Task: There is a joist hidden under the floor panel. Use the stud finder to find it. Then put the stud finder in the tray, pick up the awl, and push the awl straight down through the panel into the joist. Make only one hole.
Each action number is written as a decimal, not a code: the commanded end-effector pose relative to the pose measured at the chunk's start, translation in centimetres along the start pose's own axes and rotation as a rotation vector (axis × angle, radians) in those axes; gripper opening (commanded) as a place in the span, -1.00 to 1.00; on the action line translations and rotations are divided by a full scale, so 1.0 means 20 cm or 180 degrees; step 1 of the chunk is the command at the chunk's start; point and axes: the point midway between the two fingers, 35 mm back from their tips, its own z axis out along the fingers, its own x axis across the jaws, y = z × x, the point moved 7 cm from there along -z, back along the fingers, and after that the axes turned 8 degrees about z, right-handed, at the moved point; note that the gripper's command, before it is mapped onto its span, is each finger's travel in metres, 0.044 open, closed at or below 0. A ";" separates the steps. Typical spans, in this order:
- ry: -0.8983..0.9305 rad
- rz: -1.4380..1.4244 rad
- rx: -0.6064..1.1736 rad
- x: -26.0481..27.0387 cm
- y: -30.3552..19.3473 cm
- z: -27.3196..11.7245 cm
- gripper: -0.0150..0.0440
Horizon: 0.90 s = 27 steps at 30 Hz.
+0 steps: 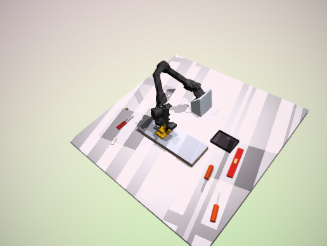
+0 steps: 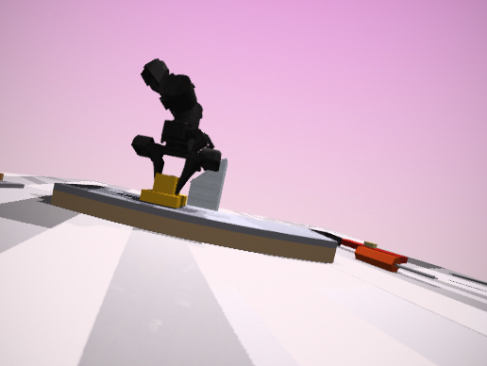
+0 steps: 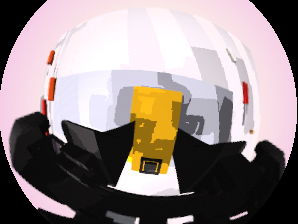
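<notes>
The yellow stud finder [image 1: 163, 130] [image 2: 163, 191] [image 3: 154, 129] rests flat on the grey floor panel [image 1: 194, 150] [image 2: 264, 228] [image 3: 93, 99], toward its left part. My gripper [image 1: 165, 125] [image 2: 169, 181] [image 3: 154, 125] points down and is shut on the stud finder's raised handle. The dark tray [image 1: 224, 141] lies to the right of the panel. Two orange-handled tools lie on the table in front of the tray, the nearer-to-tray orange tool [image 1: 208, 172] [image 2: 377, 257] and the front orange tool [image 1: 214, 212]; I cannot tell which is the awl.
A red level [image 1: 235, 162] lies beside the tray. A red-handled screwdriver [image 1: 122, 123] and a small white piece [image 1: 113, 141] lie left of the panel. The arm's grey base block [image 1: 201, 103] [image 2: 208, 189] stands behind the panel.
</notes>
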 end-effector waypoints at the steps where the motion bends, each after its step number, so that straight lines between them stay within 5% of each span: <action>1: 0.0002 -0.0007 0.0002 0.06 -0.01 0.00 -0.49; 27: 0.0012 -0.0003 0.0002 0.35 -0.05 0.00 -0.49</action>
